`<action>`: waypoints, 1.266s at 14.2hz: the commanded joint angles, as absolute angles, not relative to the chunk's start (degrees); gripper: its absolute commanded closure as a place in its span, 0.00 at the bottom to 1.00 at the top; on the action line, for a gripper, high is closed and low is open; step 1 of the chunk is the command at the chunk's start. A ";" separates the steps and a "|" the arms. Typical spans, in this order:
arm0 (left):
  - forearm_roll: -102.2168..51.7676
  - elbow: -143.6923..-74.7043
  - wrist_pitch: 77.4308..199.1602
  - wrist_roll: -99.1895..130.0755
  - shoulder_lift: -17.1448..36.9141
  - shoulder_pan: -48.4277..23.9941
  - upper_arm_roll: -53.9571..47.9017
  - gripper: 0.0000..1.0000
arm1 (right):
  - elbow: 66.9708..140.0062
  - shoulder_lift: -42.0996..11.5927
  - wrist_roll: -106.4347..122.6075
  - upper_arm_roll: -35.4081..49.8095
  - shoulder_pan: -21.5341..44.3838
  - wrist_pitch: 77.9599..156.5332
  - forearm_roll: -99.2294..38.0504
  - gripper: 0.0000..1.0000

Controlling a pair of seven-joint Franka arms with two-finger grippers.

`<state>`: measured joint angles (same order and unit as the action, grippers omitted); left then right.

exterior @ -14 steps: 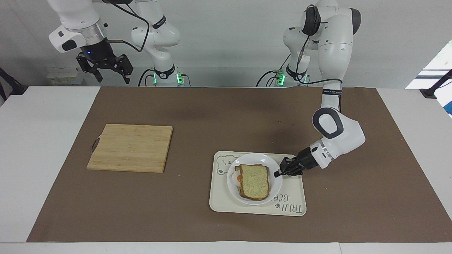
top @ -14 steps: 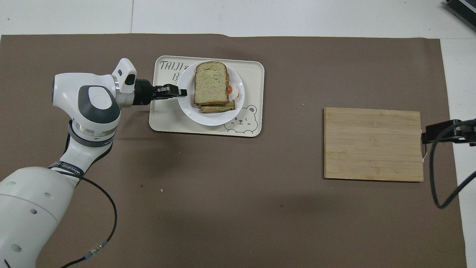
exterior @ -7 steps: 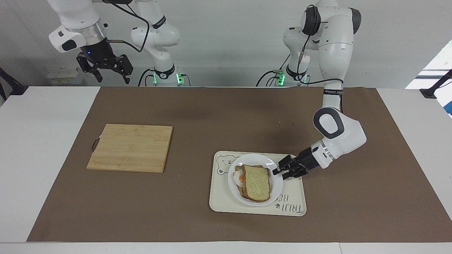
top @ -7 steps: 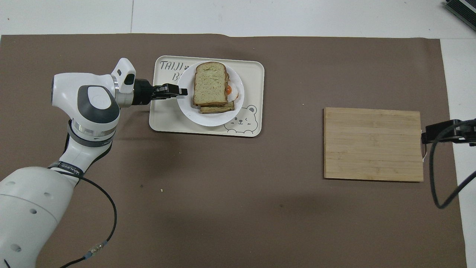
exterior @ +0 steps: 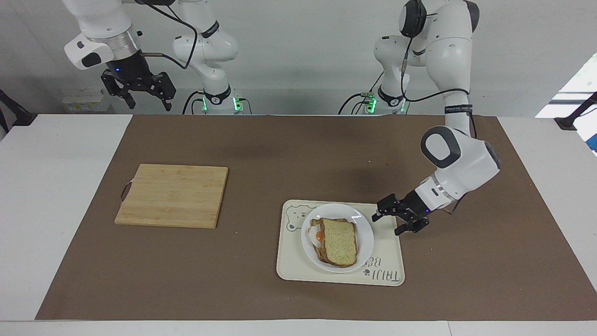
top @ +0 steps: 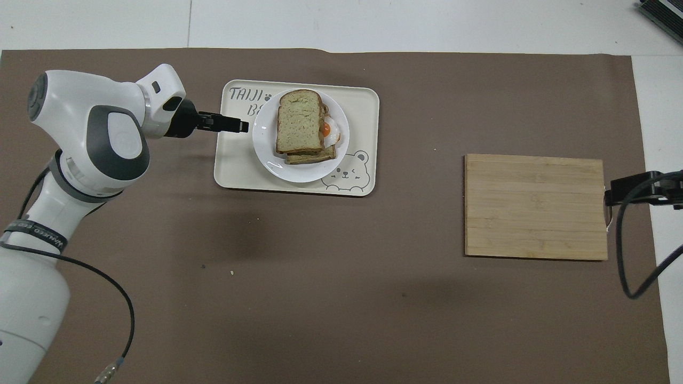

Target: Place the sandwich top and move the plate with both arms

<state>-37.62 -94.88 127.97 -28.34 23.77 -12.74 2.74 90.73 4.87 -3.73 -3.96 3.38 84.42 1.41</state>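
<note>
Left pincer (exterior: 397,220) hangs with its fingers spread wide and nothing between them, just beside the rim of the plate (exterior: 365,233), over the corner of the cream bear tray (exterior: 389,252) toward the left arm's end of the worktop. We see a sliver of tray between its fingertips and the plate's edge, so it is close but apart. The plate lies from this pincer toward the right arm's end of the worktop, at about the same level, and the sandwich top (exterior: 340,242) sits on the stack in the plate, over a slice with a fried egg (exterior: 315,236) peeping out at the side; its long axis runs roughly away from the robots. We judge the bread step done and the plate move too, with the left arm's withdrawal as what remains. The left arm (exterior: 459,161) is plainly the nearer one: its forearm comes down steeply, the wrist bent so the fingers point sideways and slightly down at the rim. Right pincer (exterior: 140,95) waits high up near its own base, fingers apart and empty, well away from the plate, above the edge of the worktop past the wooden cutting board (exterior: 172,195). Any further two-armed carry, we reckon, needs that arm brought across first.
</note>
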 commanded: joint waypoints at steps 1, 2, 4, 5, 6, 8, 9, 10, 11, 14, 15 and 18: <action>-28.86 -96.06 124.38 -22.78 17.60 -12.57 3.25 0.00 | 90.18 5.01 -1.93 -3.87 2.90 83.58 0.35 0.00; -25.52 -95.54 122.36 -21.55 15.75 -12.39 3.34 0.00 | 90.18 5.01 -1.93 -3.95 2.90 83.58 0.35 0.00; -16.92 -93.70 115.79 -19.96 11.45 -12.39 4.74 0.00 | 90.18 5.01 -1.93 -3.96 2.90 83.58 0.35 0.00; -13.13 -91.52 111.58 -19.95 9.77 -12.31 5.36 0.00 | 90.18 5.01 -1.93 -3.96 2.90 83.58 0.35 0.00; -10.92 -88.71 106.92 -19.95 8.80 -12.30 6.75 0.00 | 90.18 5.01 -1.93 -3.96 2.90 83.58 0.35 0.00; -9.76 -83.43 97.34 -19.95 8.26 -12.31 9.48 0.00 | 90.18 5.01 -1.93 -3.95 2.90 83.58 0.35 0.00; -9.49 -80.89 93.03 -19.95 7.57 -12.30 11.15 0.00 | 90.18 5.01 -1.93 -3.96 2.90 83.58 0.35 0.00; -8.10 -78.51 89.94 -20.04 7.04 -12.30 12.64 0.00 | 90.18 5.01 -1.93 -3.87 2.90 83.58 0.35 0.00; -6.35 -76.75 86.43 -20.04 6.51 -12.39 13.00 0.00 | 90.18 5.01 -1.93 -3.95 2.90 83.58 0.35 0.00; -3.78 -75.67 80.09 -20.04 3.35 -11.34 13.10 0.00 | 90.18 5.01 -1.93 -3.87 2.90 83.58 0.35 0.00; -3.78 -75.59 78.24 -20.04 2.38 -10.82 13.10 0.00 | 90.18 5.01 -1.93 -3.95 2.90 83.58 0.35 0.00; -1.42 -75.76 73.66 -19.86 -1.48 -10.37 12.92 0.00 | 90.18 5.01 -1.93 -3.96 2.90 83.58 0.35 0.00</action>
<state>-4.13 -75.94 76.72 -20.50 1.10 -10.82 13.54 90.72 4.87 -3.73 -3.96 3.38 84.42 1.41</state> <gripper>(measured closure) 0.000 0.000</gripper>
